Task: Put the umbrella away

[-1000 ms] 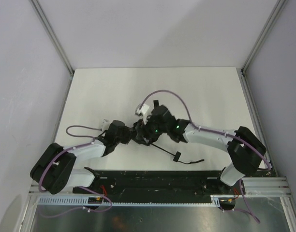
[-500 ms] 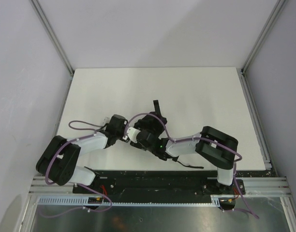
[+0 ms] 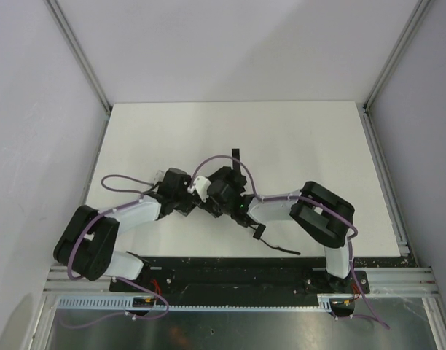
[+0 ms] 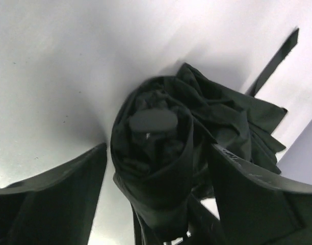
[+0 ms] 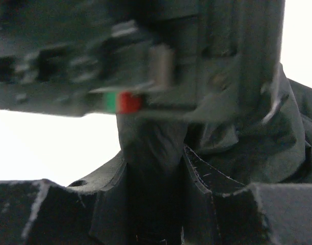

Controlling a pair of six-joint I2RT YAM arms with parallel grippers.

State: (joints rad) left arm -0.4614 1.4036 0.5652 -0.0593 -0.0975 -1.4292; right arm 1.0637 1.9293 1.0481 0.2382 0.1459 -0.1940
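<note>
Flagging slip risk: left end effector (image 4: 157, 153) sits apart, flanking the umbrella (image 4: 161, 120) near-centre of worktop (image 3: 318, 146); right end effector (image 5: 155, 171) pinches only loose fabric, so a pull may unroll it.

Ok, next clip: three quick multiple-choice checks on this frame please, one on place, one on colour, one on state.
1. Where on the table is the umbrella? A far right corner; B central, near half; C far left corner.
2. The cables are: A purple; B yellow; C green.
3. The umbrella's canopy is: A spread open; B collapsed in a bundle; C missing.
Key: B, the top view shows it central, towards the near edge; A, purple loops show from above; B, the left wrist view shows crumpled fabric.
</note>
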